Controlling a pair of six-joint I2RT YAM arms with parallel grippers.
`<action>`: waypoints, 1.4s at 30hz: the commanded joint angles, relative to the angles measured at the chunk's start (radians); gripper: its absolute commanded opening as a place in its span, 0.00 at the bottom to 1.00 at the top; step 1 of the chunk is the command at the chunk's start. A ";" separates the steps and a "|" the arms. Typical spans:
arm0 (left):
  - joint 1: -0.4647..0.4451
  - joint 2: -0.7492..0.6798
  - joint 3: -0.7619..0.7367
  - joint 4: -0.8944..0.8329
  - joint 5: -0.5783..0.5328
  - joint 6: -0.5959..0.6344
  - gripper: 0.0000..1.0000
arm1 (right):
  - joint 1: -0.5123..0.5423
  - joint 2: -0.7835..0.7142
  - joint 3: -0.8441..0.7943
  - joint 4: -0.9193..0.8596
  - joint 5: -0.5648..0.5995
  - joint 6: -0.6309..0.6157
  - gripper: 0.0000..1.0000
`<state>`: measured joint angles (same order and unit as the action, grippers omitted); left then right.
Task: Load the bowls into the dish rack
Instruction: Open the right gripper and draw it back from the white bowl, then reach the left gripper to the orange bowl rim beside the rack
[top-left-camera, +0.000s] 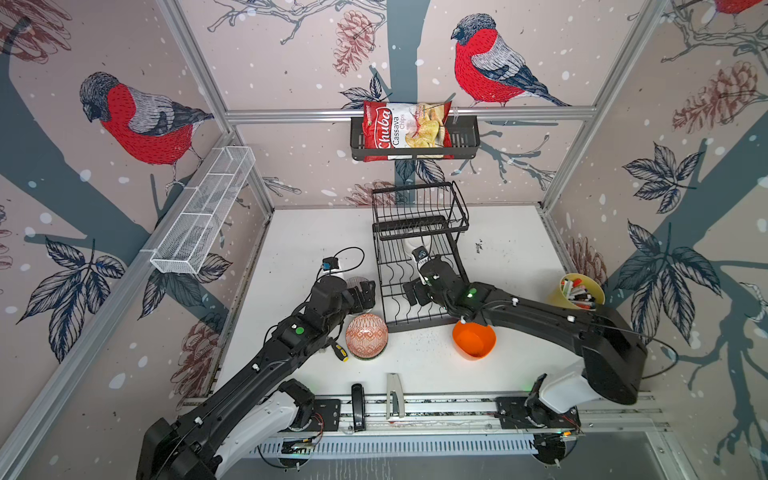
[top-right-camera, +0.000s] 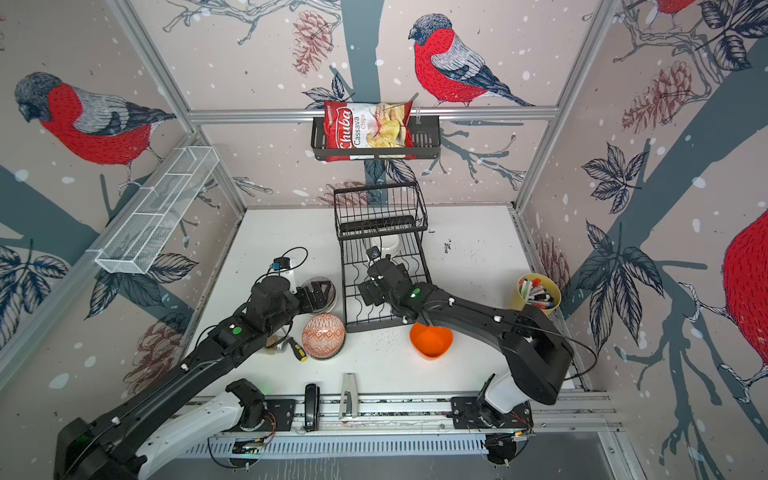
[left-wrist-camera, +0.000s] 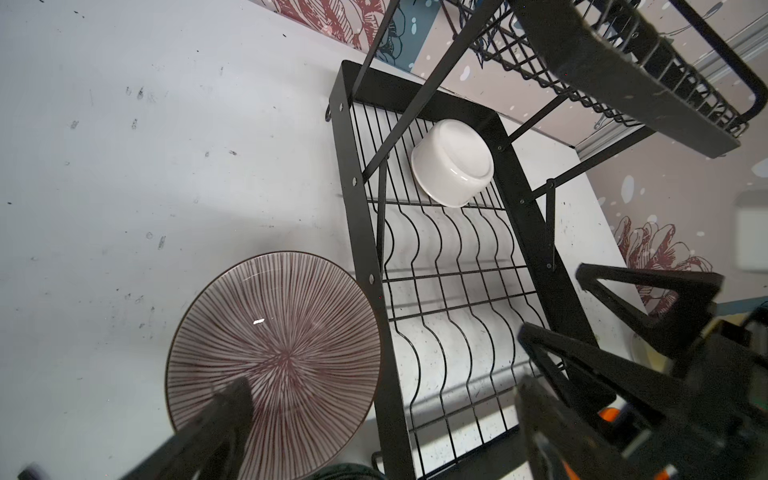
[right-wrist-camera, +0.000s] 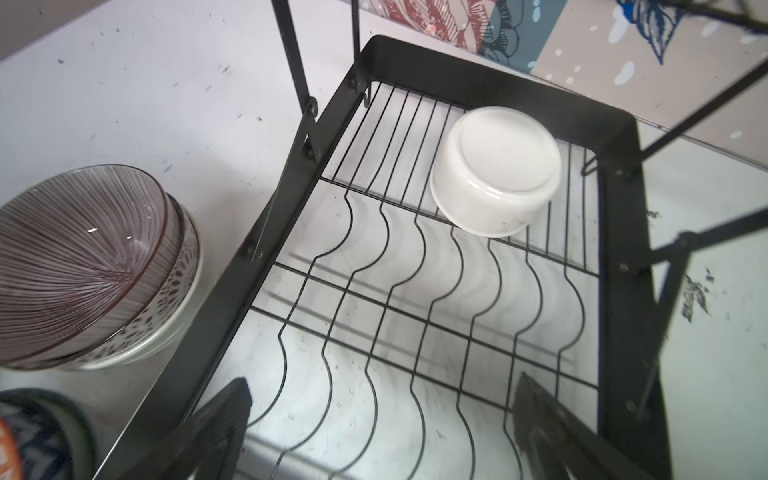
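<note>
The black dish rack (top-left-camera: 419, 266) (top-right-camera: 384, 266) stands mid-table in both top views. One white bowl (top-left-camera: 409, 245) (left-wrist-camera: 453, 162) (right-wrist-camera: 494, 170) lies upside down at the far end of its lower tray (right-wrist-camera: 415, 316). Left of the rack, a mauve-striped bowl (top-left-camera: 356, 284) (left-wrist-camera: 274, 357) (right-wrist-camera: 79, 253) is nested in a speckled bowl (right-wrist-camera: 162, 320). My left gripper (top-left-camera: 362, 296) (left-wrist-camera: 382, 424) is open, one finger over the striped bowl and one over the rack. My right gripper (top-left-camera: 412, 293) (right-wrist-camera: 380, 419) hangs open and empty above the tray. An orange-patterned bowl (top-left-camera: 366, 336) and a plain orange bowl (top-left-camera: 473, 338) sit in front.
A yellow cup of markers (top-left-camera: 577, 291) stands at the right. A screwdriver (top-left-camera: 340, 352), a black stapler (top-left-camera: 357, 405) and a metal tool (top-left-camera: 392, 395) lie near the front rail. A wall basket with a chips bag (top-left-camera: 411, 133) and a white mesh shelf (top-left-camera: 203, 212) hang higher up.
</note>
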<state>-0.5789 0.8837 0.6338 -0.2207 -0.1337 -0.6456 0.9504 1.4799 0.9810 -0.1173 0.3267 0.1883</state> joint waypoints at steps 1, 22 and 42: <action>-0.002 0.024 0.021 -0.021 0.002 0.017 0.97 | 0.001 -0.077 -0.035 -0.038 -0.006 0.075 0.98; -0.305 0.292 0.236 -0.076 -0.146 0.027 0.97 | -0.244 -0.447 -0.203 -0.257 0.044 0.251 0.99; -0.526 0.638 0.437 -0.009 -0.035 0.023 0.96 | -0.463 -0.479 -0.255 -0.286 0.084 0.340 0.99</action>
<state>-1.0908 1.4845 1.0405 -0.2512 -0.2089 -0.6308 0.4988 1.0138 0.7368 -0.4007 0.3721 0.4992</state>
